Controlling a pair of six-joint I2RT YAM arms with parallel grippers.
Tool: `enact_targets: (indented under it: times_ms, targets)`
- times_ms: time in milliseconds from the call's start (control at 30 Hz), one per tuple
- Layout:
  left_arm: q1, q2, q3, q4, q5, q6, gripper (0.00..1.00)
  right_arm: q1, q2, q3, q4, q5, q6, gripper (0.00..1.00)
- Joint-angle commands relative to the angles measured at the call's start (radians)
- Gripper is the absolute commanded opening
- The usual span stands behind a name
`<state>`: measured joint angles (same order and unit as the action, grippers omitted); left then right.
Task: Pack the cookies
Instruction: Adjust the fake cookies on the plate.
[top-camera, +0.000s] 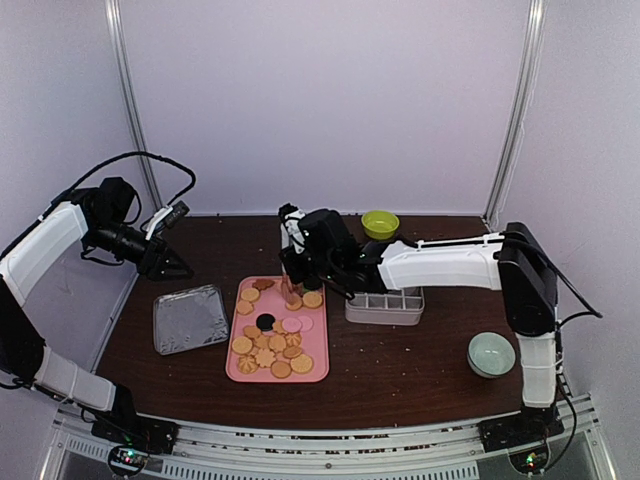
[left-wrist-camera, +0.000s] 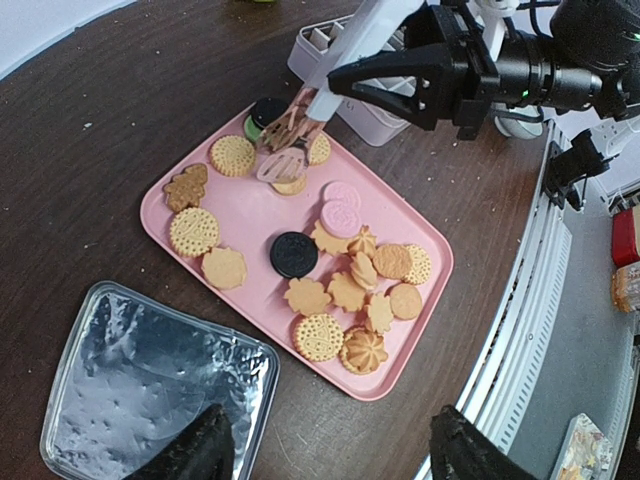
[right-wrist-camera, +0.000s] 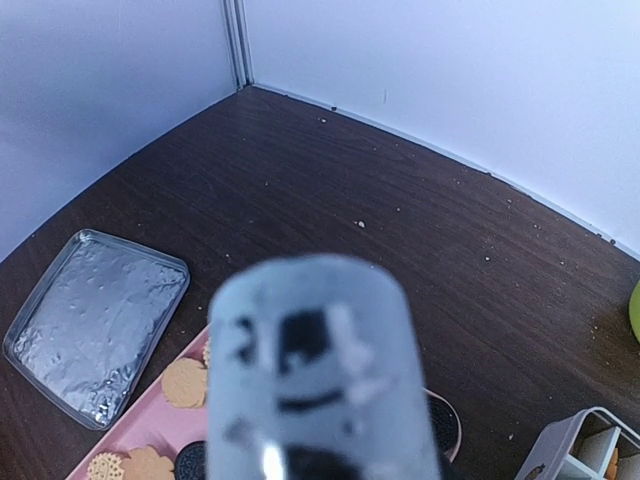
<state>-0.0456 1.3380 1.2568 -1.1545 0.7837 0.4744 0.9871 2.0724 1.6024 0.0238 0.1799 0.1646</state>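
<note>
— Worried about what, exactly?

— Losing the cookie. Holds the plastic tongs (left-wrist-camera: 300, 125) by the handle, clamped in the right tool (left-wrist-camera: 350, 80), tips down at the far end of the pink tray (left-wrist-camera: 250, 215), right at a pale round cookie (left-wrist-camera: 280, 166). Cannot tell whether around its edges or merely resting on top.

— So could slip out on the lift?

— Could, yes, with so thin an edge to pinch. Could also crack if squeezed harder; looks brittle, judging by the crumbs scattered over the tabletop (top-camera: 400, 370).

— And the rest of the cookies (left-wrist-camera: 350, 290)?

— Lying flat on the same tray, several overlapping, a couple touching the one at the tips. Might drag a neighbour along or nudge it over the low rim.

— Headed where?

— Probably to the divided container (top-camera: 385, 308), just beside the tray's far right corner. Narrow compartments, so easy to catch a wall and drop short. Cannot make out the contents.

— Any trouble from the left tool (top-camera: 172, 263)?

— Little. Hangs open and empty above the tabletop near the foil tray (top-camera: 190, 320), well apart from the tongs.

— Any way to check the pinch?

— Not from the right wrist: blocked almost wholly by the blurred handle. Only from the left wrist view, and only from one side.
</note>
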Motion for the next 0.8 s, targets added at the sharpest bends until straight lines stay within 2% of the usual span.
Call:
enact_targets:
  times_ms: [0,200,767]
  targets:
    - [0.010,-0.013,0.011,-0.013,0.009,0.018,0.70,-0.003,-0.057,-0.081,-0.008,-0.007,0.026,0.36]
    - [0.009,-0.013,0.018,-0.019,0.010,0.021,0.70,-0.002,-0.113,-0.150,0.024,-0.105,0.103,0.36]
    - [0.009,-0.007,0.024,-0.020,0.015,0.019,0.69,0.007,-0.125,-0.165,-0.018,-0.114,0.102,0.43]
